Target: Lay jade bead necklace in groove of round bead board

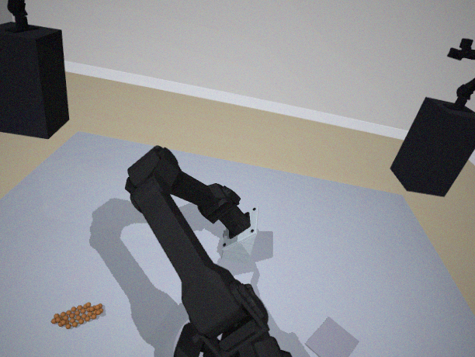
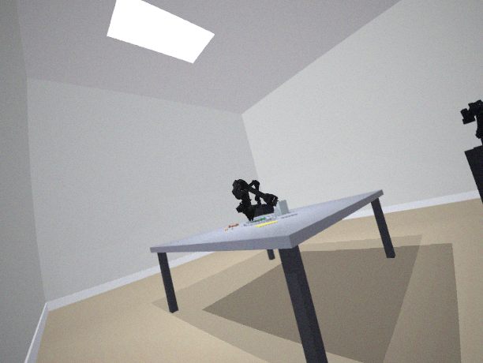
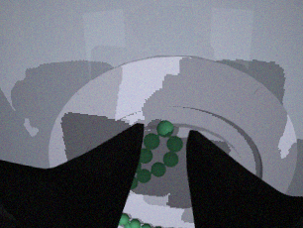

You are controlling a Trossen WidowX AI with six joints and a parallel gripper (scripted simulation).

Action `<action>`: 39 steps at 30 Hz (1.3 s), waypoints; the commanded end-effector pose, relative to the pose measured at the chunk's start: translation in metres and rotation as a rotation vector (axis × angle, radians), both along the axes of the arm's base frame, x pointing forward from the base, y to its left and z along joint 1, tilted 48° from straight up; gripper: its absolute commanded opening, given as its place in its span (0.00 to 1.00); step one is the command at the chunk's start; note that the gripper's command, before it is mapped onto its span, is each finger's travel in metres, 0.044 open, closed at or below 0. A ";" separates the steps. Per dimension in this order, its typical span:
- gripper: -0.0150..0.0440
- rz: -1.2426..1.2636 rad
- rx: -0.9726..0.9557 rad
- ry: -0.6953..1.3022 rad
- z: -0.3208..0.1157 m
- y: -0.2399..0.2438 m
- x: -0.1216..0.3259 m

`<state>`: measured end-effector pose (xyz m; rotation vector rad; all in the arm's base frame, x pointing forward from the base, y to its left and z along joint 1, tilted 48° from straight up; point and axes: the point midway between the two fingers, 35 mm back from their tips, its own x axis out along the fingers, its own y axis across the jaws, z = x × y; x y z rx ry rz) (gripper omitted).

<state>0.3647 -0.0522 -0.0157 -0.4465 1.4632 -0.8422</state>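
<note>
Apparently, the jade necklace (image 2: pixel 259 219) (image 3: pixel 174 144) lies in a bent double strand, with part of it over the inner area of the round board (image 3: pixel 94 104). In the wrist view, a narrow loop of green beads shows between the two dark fingers of the tool (image 2: pixel 252 220) (image 3: pixel 166 128), its end bead brighter than those just behind it. More green beads show at the lower edge of that view, partly cut off. The tool stands fairly narrow, its fingertips apart with a gap wider than one bead, and it grips nothing. A curved groove line shows on the board to the right of the loop, so this end of the necklace is not in that stretch; the rest is hard to judge, hidden by the fingers and the frame edge. The black arm (image 1: pixel 163 229) (image 2: pixel 245 195) bends over the pale desk (image 1: pixel 330 233) (image 2: pixel 237 242), with its tool pointing down. Orange beads (image 1: pixel 78 315) (image 2: pixel 233 226) lie bunched on the desk, well apart from the arm in the top view. A yellow strip (image 2: pixel 267 224) lies flat near the board.
</note>
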 end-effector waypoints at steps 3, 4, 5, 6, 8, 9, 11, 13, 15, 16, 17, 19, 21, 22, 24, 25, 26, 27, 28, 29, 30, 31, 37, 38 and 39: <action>0.46 0.007 -0.005 0.008 -0.007 -0.006 -0.002; 0.46 0.007 -0.005 0.008 -0.008 -0.007 -0.002; 0.46 0.007 -0.005 0.009 -0.008 -0.008 -0.002; 0.46 0.007 -0.005 0.009 -0.008 -0.008 -0.002; 0.37 0.001 -0.002 0.004 -0.006 -0.007 -0.002; 0.32 0.001 -0.002 0.004 -0.006 -0.007 -0.002; 0.25 0.001 -0.002 0.004 -0.006 -0.007 -0.002; 0.25 0.001 -0.002 0.004 -0.006 -0.007 -0.002; 0.25 0.001 -0.002 0.004 -0.006 -0.007 -0.002; 0.25 0.001 -0.002 0.004 -0.006 -0.007 -0.002; 0.25 0.001 -0.002 0.004 -0.006 -0.007 -0.002; 0.25 0.001 -0.002 0.004 -0.006 -0.007 -0.002; 0.25 0.001 -0.002 0.004 -0.006 -0.007 -0.002; 0.25 0.001 -0.002 0.004 -0.006 -0.007 -0.002; 0.25 0.001 -0.002 0.004 -0.006 -0.007 -0.002; 0.25 0.001 -0.002 0.004 -0.006 -0.007 -0.002; 0.25 0.001 -0.002 0.004 -0.006 -0.007 -0.002; 0.25 0.001 -0.002 0.004 -0.006 -0.007 -0.002; 0.25 0.001 -0.002 0.004 -0.006 -0.007 -0.002; 0.25 0.001 -0.002 0.004 -0.006 -0.007 -0.002; 0.25 0.001 -0.002 0.004 -0.006 -0.007 -0.002; 0.25 0.001 -0.002 0.004 -0.006 -0.007 -0.002; 0.25 0.001 -0.002 0.004 -0.006 -0.007 -0.002; 0.25 0.001 -0.002 0.004 -0.006 -0.007 -0.002; 0.25 0.001 -0.002 0.004 -0.006 -0.007 -0.002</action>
